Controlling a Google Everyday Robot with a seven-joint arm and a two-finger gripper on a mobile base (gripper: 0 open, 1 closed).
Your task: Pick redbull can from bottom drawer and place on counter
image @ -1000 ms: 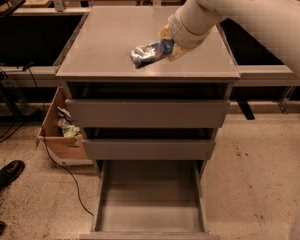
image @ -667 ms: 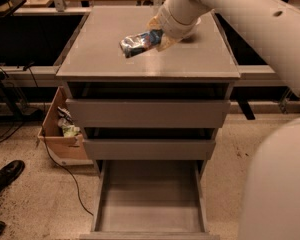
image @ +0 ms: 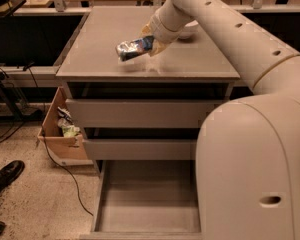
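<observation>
The redbull can [image: 132, 48], silver with blue patches, is tilted on its side just above the counter [image: 100, 49], near the middle of the grey top. My gripper [image: 149, 45] is opening at the can's right end, with the white arm reaching in from the right. The bottom drawer [image: 145, 204] is pulled out below and shows nothing inside. The arm hides the drawer's right part.
A white bowl [image: 188, 30] sits on the counter behind the gripper, partly hidden by the arm. The two upper drawers [image: 135, 113] are shut. An open cardboard box [image: 62, 131] stands on the floor at the cabinet's left. A black shoe [image: 5, 176] is at the lower left.
The gripper with the can has moved left and farther over the counter, and the arm now fills the right side of the view.
</observation>
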